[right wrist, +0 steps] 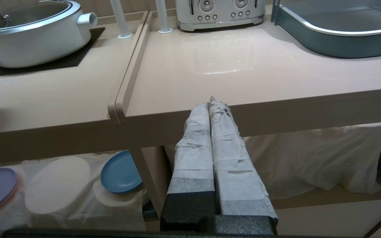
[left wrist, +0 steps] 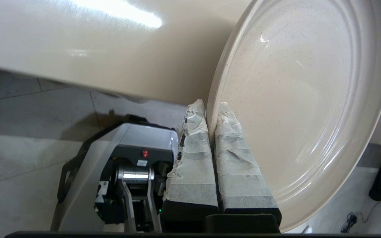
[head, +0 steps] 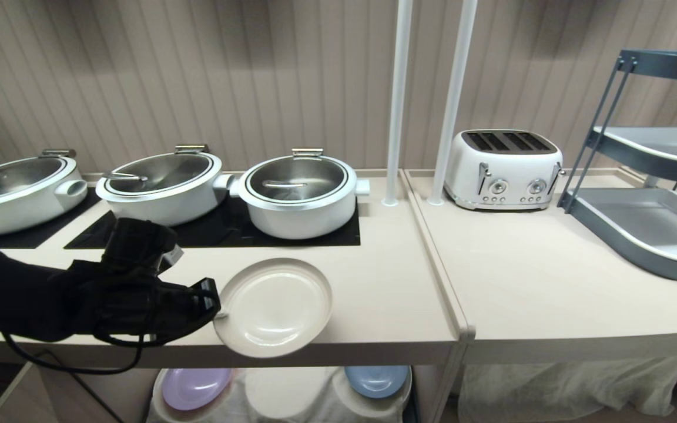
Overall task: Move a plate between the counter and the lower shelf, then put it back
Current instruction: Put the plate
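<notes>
Left end effector [head: 216, 310]: I had it clamped on the near-left rim of the plate, its taped fingers [left wrist: 233, 158] pinching the edge from both sides, as the left wrist view showed.
Plate [head: 274, 306]: I saw the cream-beige plate held out at the front edge of the tabletop, part of it overhanging the edge, its face tilted up towards my head camera.
Left arm [head: 33, 294]: it reached in from the left, low over the front of the tabletop.
Tabletop [head: 385, 294]: beige, with two black cooktop panels [head: 338, 235] carrying three white lidded pots [head: 298, 194] behind the plate.
Lower shelf [head: 291, 399]: below the plate, a wrinkled white cloth with a lilac plate [head: 194, 388] on the left hump, a blue plate [head: 376, 380] on the right, and the middle hump bare.
Right end effector [right wrist: 211, 102]: I had it parked with its taped fingers pressed together on nothing, in front of the neighbouring tabletop [head: 550, 282], which held a white toaster [head: 503, 168] and a grey tiered rack [head: 650, 229].
</notes>
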Robot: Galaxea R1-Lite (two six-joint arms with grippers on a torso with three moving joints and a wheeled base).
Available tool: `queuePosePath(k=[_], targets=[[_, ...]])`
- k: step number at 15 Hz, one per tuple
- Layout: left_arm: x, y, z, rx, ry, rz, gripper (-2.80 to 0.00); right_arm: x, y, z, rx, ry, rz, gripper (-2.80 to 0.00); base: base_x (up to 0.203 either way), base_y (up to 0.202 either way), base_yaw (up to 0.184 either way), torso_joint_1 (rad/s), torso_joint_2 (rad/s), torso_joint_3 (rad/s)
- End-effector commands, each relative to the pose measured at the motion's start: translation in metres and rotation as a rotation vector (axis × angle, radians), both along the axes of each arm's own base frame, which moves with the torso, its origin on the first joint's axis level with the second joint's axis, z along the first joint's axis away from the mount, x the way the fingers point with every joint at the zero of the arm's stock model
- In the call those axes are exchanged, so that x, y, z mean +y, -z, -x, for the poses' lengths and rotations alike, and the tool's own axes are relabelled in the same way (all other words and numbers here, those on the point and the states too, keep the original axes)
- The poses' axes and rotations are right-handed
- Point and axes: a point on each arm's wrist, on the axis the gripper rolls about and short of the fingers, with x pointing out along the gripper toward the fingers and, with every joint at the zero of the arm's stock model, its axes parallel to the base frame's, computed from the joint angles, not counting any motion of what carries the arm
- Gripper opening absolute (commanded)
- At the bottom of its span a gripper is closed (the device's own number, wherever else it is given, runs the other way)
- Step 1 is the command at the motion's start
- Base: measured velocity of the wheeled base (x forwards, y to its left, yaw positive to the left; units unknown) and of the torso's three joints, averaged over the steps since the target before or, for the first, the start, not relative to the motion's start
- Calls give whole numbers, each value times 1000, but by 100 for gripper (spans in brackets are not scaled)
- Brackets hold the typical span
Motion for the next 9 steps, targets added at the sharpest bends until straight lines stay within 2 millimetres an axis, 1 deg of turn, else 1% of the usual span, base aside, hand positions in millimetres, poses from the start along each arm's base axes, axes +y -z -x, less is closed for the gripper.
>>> queuePosePath(k=[1,5,7,9], targets=[[-3,7,-17,13,-3,2,-280,0,0,0,1,0,-1,-280,0,0,0,0,0,0],[-8,14,-43,19,0,1,-280,0,0,0,1,0,-1,-280,0,0,0,0,0,0],[-9,19,-51,30,1,-2,-280,0,0,0,1,0,-1,-280,0,0,0,0,0,0],[-10,23,-52,43,3,-4,-280,0,0,0,1,0,-1,-280,0,0,0,0,0,0]])
